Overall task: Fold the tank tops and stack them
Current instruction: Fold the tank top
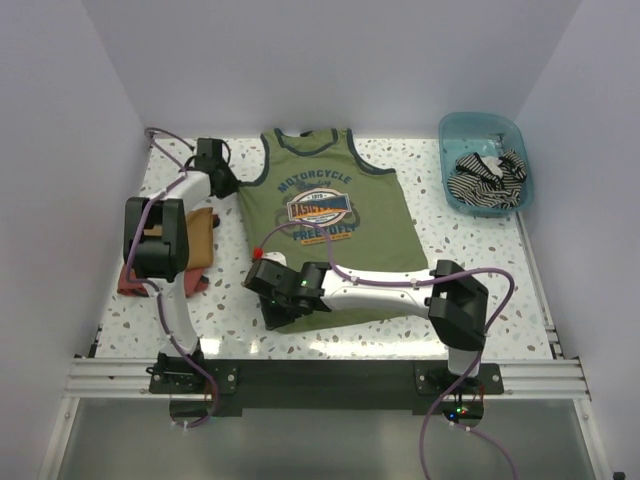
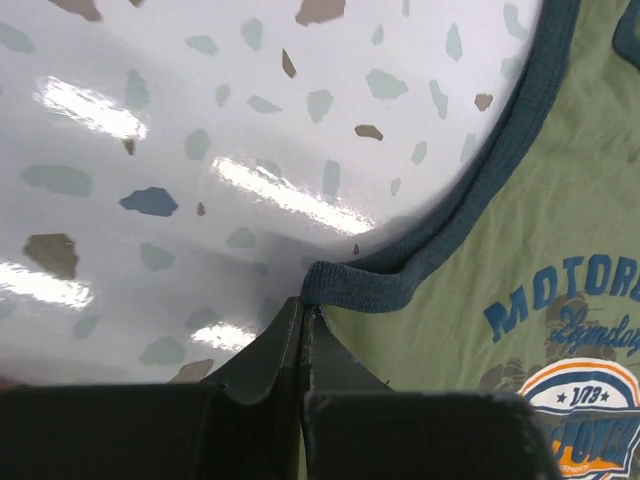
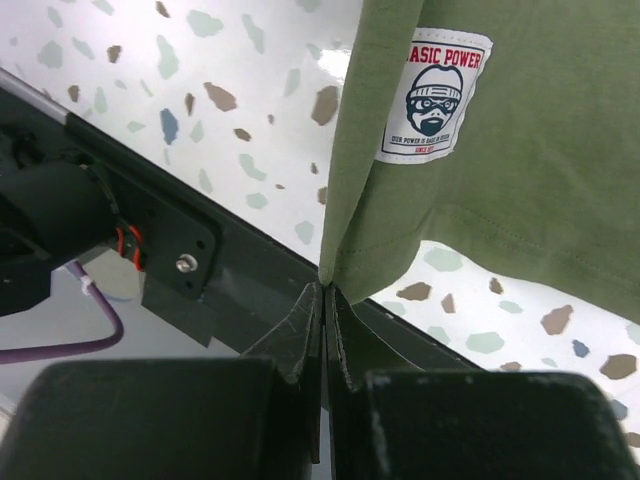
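The olive-green tank top with navy trim and a chest print lies flat mid-table, neck toward the back. My left gripper is shut on its left armhole edge, pinching the navy trim in the left wrist view. My right gripper is shut on the shirt's lower left hem corner and lifts it; a white patch label shows on the raised cloth. The black-and-white striped tank top lies crumpled in the blue bin.
A translucent blue bin stands at the back right. Folded brown and reddish cloth lies at the left under the left arm. White walls enclose the speckled table; a black rail runs along the near edge.
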You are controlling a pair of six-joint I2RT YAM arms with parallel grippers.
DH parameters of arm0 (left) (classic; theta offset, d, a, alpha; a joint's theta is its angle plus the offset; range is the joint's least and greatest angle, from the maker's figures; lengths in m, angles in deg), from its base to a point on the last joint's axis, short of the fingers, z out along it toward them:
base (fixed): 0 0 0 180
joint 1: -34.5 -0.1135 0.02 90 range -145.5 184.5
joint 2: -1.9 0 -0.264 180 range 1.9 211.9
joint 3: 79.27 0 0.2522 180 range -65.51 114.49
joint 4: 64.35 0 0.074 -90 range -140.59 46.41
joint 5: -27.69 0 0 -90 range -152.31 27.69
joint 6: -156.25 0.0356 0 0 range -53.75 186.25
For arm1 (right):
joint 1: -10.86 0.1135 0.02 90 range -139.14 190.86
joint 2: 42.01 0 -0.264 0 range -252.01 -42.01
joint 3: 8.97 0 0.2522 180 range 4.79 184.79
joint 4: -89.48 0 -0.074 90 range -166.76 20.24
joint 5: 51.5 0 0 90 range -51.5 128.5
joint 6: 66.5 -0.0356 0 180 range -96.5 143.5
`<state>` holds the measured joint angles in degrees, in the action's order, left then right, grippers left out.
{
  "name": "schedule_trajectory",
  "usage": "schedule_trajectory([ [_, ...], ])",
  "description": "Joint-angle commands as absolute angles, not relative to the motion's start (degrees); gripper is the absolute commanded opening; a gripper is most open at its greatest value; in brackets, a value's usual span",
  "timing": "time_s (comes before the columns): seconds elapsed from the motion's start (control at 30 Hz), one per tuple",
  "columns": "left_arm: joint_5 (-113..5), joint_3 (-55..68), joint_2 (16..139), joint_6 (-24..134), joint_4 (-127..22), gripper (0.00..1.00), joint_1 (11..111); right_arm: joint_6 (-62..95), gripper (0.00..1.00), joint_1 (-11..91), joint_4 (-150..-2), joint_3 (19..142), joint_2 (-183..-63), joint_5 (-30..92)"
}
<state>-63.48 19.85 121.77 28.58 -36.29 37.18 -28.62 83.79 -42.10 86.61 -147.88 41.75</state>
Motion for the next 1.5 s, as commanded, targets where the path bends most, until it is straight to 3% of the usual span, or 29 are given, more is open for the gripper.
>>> schedule_trajectory([
  [0.0,-72.23,19.31,115.63,27.58,-38.03,0.0,35.74,-29.67,0.0,85.65,-42.74,92.4,-149.93,38.68],
  [0.27,-75.13,20.53,114.57,29.07,-33.64,0.0,32.83,-29.59,0.0,86.09,-42.92,101.72,-156.88,35.52],
  [0.43,-74.35,24.92,115.8,31.97,-31.18,0.0,35.72,-29.85,0.0,85.04,-43.18,100.07,-154.34,36.83],
  [0.87,-76.19,37.84,125.03,30.66,-25.81,0.0,48.12,-33.63,0.0,79.94,-49.69,74.24,-136.94,42.1],
  [1.23,-77.07,46.28,132.24,29.24,-23.43,0.0,55.6,-36.88,0.0,79.15,-51.09,62.1,-128.33,46.06],
  [1.47,-76.64,45.5,133.12,29.07,-24.31,0.0,57.0,-38.2,0.0,79.06,-53.11,57.26,-127.44,46.94],
])
